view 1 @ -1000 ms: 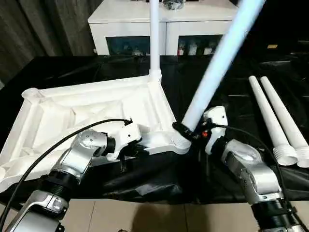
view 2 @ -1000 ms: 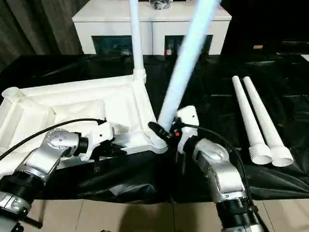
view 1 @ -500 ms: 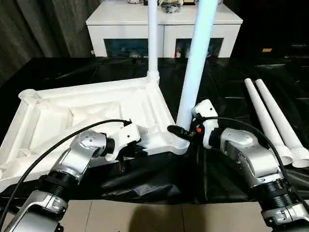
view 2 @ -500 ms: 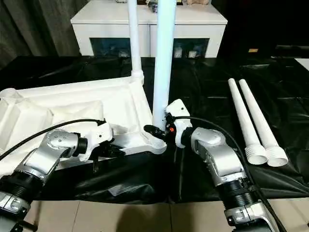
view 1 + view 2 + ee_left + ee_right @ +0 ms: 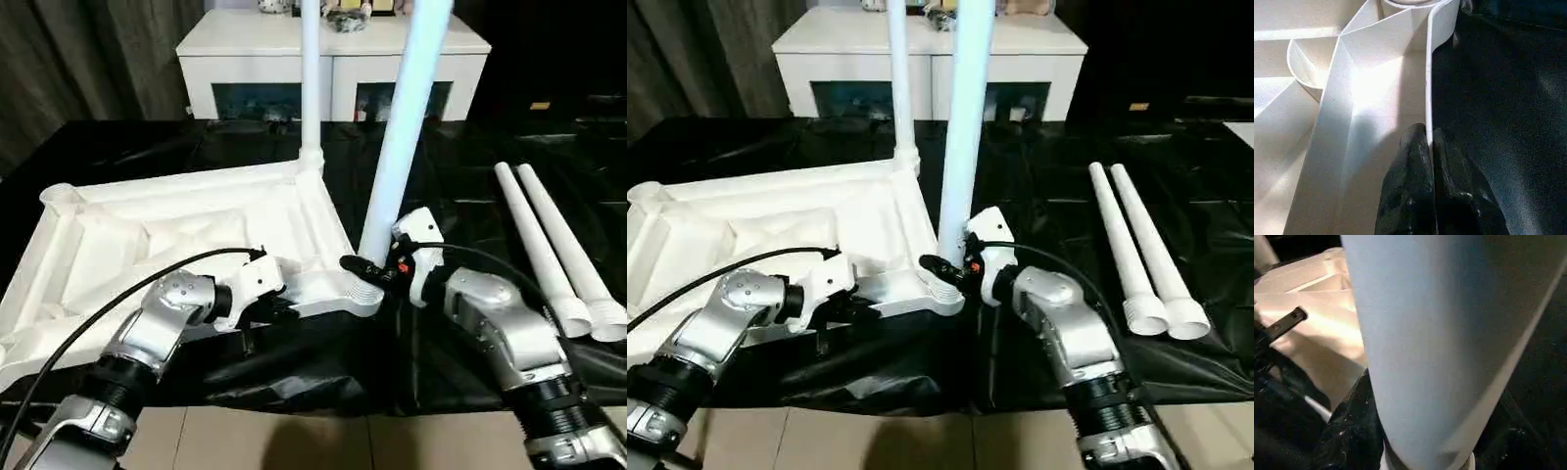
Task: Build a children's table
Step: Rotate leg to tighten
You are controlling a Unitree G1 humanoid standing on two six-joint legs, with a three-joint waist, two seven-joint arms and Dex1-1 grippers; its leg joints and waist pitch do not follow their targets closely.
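Note:
The children's table top (image 5: 176,220) lies upside down, ribbed side up, on the black-covered table. One white leg (image 5: 310,78) stands upright in its far right corner socket. A second leg (image 5: 397,147) rises from the near right corner socket (image 5: 361,292), leaning slightly right. My right gripper (image 5: 367,267) is shut around this leg just above the socket; the leg (image 5: 1440,347) looms close in the right wrist view. My left gripper (image 5: 1428,136) is shut on the top's thin near rim (image 5: 1427,73), left of that socket.
Two spare white legs (image 5: 539,245) (image 5: 578,250) lie side by side on the black cover at the right. A white cabinet with glass doors (image 5: 333,59) stands behind the table. The table's front edge runs just below both forearms, with the floor beneath.
The leg in my right gripper swung from a strong rightward lean to nearly upright over the near corner socket. My left gripper kept its hold on the rim.

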